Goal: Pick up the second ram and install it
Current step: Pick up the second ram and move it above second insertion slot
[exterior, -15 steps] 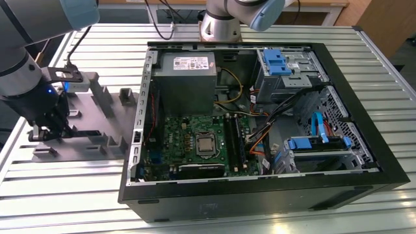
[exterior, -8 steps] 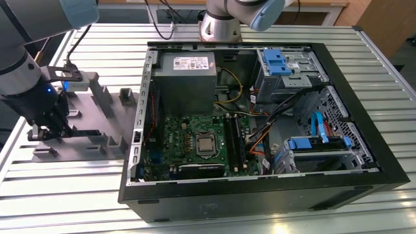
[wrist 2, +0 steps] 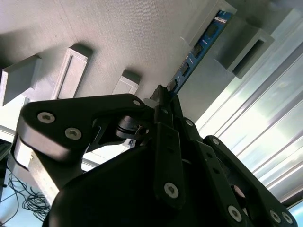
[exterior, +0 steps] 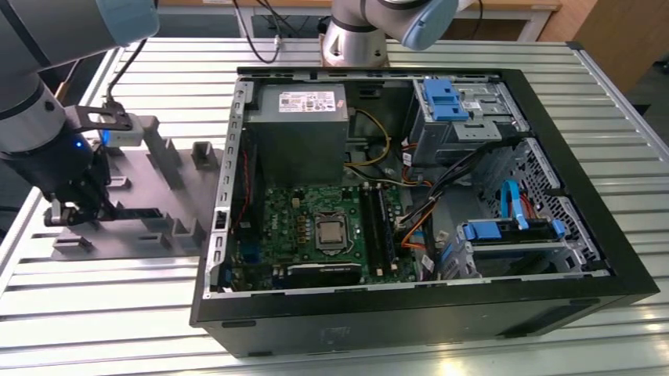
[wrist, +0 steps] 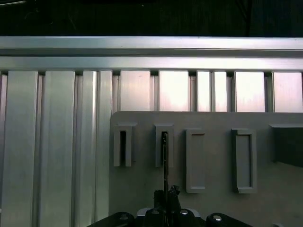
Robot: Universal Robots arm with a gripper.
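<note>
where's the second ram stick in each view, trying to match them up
Exterior view: second ram, dark strip on the grey fixture beside the gripper.
Second wrist view: blue stick reaching from the gripper into a slot.
First wrist view: thin edge-on line in a slot.
Shared landmark: the grey fixture.

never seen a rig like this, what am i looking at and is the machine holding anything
This is a robot arm working beside an open computer case on a ribbed metal table. The exterior view looks down on the scene from off the arm. Both wrist views come from cameras riding on the arm, looking past its gripper. At the exterior view's left lies a grey fixture with upright pegs. The fingers look shut on the second ram, a thin blue memory stick standing in the fixture's slot.
</note>
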